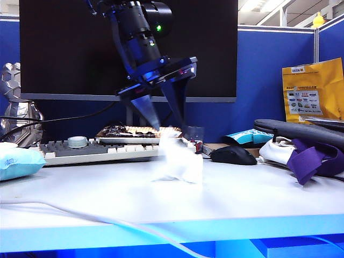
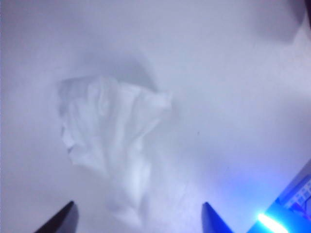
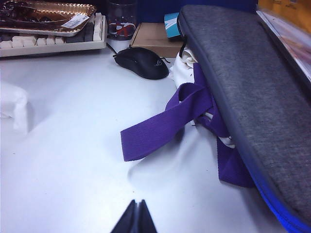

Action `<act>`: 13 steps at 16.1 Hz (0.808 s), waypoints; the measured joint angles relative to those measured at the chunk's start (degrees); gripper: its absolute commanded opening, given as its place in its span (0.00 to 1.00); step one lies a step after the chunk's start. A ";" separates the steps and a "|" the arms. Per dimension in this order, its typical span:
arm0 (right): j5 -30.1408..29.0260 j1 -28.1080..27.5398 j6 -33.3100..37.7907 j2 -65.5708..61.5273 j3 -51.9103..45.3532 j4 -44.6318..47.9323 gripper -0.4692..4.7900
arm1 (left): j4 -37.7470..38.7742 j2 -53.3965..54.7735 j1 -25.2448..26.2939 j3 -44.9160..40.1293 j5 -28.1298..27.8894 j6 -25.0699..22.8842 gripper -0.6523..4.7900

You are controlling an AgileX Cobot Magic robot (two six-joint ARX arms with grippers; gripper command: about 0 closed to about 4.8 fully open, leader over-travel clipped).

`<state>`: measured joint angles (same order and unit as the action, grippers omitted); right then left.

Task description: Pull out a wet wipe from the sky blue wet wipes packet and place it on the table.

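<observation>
Left gripper point(image 1: 165, 128) above wet wipe point(image 1: 180, 160), jaws spread apart, holding nothing; fingertips point(image 2: 63, 219) wide on either side of wipe in left wrist view. Wet wipe crumpled on table point(image 1: 107, 199), blurred, just in front of keyboard point(image 1: 91, 151). Sky blue wet wipes packet point(image 1: 19, 161) well left of keyboard, at table's left edge; contents not visible. Gold tray point(image 3: 48, 12) resting on keyboard, dark stuff inside, unclear what. Black mouse point(image 1: 233, 155) right of keyboard. Right gripper point(image 3: 136, 221) low over table near purple strap point(image 3: 165, 121), jaws pressed together, empty.
</observation>
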<state>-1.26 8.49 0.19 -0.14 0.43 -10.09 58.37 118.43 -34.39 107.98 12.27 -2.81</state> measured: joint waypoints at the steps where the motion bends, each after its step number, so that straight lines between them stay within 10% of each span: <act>1: 0.00 0.00 0.00 0.00 0.00 0.00 0.09 | 0.81 0.00 0.00 0.00 0.00 0.02 0.75; 9: 0.00 0.00 0.00 0.00 0.00 0.00 0.09 | -3.45 -6.49 0.00 0.13 -0.33 0.79 0.73; 13: 0.00 0.00 0.00 -0.02 0.00 0.00 0.09 | -12.79 -17.77 -0.04 0.76 -6.86 1.33 0.22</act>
<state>-1.26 8.49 0.19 -0.16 0.43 -10.09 45.58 100.66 -34.44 108.75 5.41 -1.48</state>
